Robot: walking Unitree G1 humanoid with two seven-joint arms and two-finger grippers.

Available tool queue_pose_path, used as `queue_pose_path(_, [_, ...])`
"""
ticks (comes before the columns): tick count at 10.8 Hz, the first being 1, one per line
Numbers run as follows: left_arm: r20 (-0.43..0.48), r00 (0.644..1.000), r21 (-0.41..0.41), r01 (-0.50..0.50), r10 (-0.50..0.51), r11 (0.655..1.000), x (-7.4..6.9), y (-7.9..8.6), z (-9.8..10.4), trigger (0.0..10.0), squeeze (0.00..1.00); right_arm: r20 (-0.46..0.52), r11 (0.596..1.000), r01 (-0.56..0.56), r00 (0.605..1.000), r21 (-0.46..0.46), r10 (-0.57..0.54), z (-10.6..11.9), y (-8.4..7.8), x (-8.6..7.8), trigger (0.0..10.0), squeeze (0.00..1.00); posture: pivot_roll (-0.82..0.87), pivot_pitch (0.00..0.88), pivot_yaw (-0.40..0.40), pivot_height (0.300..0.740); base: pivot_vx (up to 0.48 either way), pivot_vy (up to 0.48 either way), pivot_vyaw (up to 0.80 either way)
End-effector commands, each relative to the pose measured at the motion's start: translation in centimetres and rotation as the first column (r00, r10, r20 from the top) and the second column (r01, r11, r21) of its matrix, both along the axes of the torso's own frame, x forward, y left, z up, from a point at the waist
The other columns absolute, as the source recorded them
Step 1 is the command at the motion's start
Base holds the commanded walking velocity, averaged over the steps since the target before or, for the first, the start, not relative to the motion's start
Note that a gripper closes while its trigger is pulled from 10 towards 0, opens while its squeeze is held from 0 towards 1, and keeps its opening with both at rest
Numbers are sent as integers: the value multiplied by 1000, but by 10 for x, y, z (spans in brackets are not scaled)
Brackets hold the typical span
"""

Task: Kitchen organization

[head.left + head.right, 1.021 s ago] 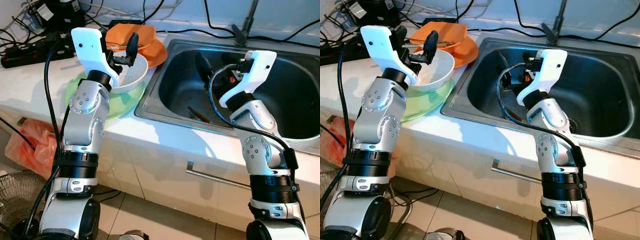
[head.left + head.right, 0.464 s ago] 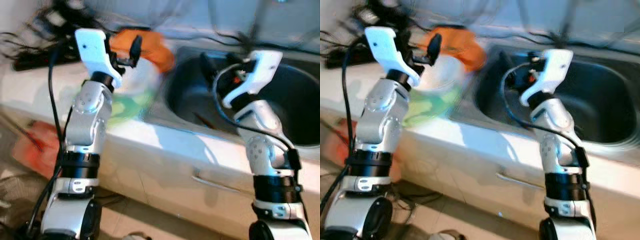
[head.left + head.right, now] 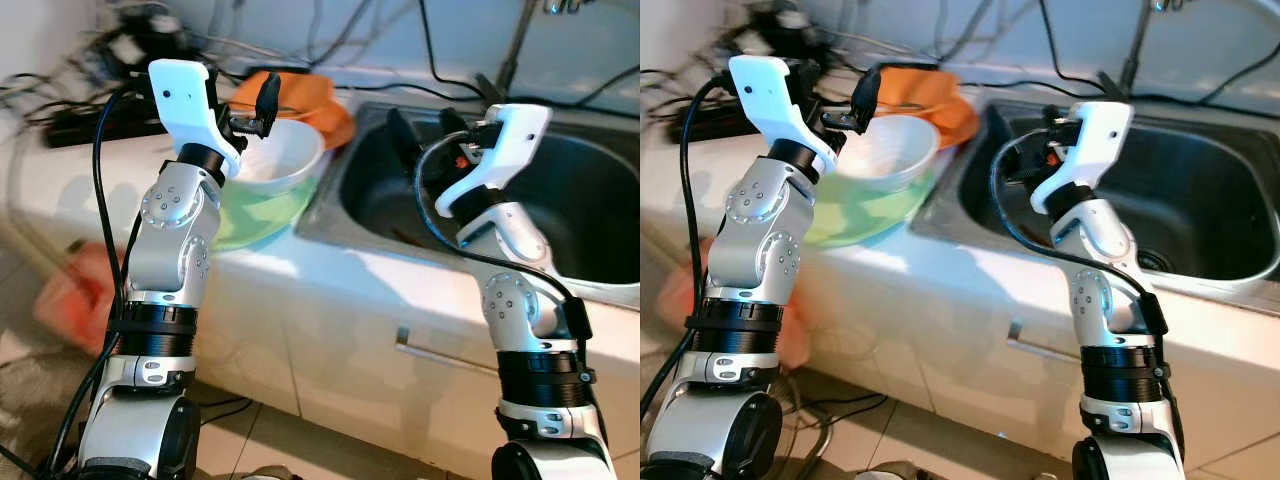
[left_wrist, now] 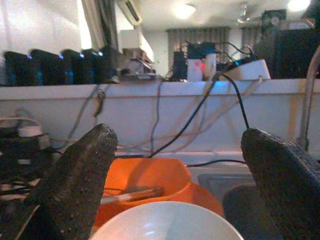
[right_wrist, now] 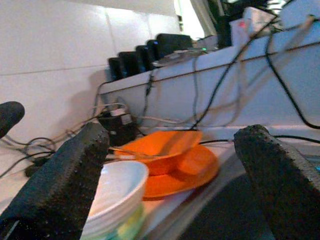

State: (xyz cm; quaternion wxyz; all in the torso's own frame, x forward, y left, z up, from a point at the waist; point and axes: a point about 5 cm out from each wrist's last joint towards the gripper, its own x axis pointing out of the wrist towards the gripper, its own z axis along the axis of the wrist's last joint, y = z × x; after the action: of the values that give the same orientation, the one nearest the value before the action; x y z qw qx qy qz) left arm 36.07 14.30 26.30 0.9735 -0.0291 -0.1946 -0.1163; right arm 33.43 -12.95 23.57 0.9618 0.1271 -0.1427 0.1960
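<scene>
Hovering over a round white bowl (image 3: 283,153), left claw (image 3: 262,98) gapes.

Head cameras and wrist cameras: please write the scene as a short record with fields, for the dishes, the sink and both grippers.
white bowl: stacked on the green plate, on the counter left of the sink
orange bowl: on the orange plate, behind the white bowl; a thin utensil lies in it
sink: steel, right of the dishes
left gripper: open, raised over the white bowl
right gripper: open, raised over the sink's left side
</scene>
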Motion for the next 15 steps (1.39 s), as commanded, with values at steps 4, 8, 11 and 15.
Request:
queue_pose_path(4, [-4,1000,-10,-19,19,1000,-1,4,-1,10000,0,6,1000,-3,1000,-14,3,2,2,1,10000,0,156,51,69,740,0,0,0])
queue_pose_path(8, [-20,1000,-27,-4,3,1000,0,3,-2,10000,0,-13,1000,-3,1000,-15,3,-1,1,1,10000,0,154,55,67,740,0,0,-400])
queue_pose_path(11, [-26,1000,-30,-16,16,999,0,3,-3,10000,0,-3,1000,-3,1000,-13,3,0,1,1,10000,0,152,54,64,740,86,0,-169])
queue_pose_path(15, [-20,995,-15,-95,94,995,1,13,-3,10000,0,-1,1000,-4,1000,-22,4,1,1,1,10000,0,152,53,63,740,0,0,0])
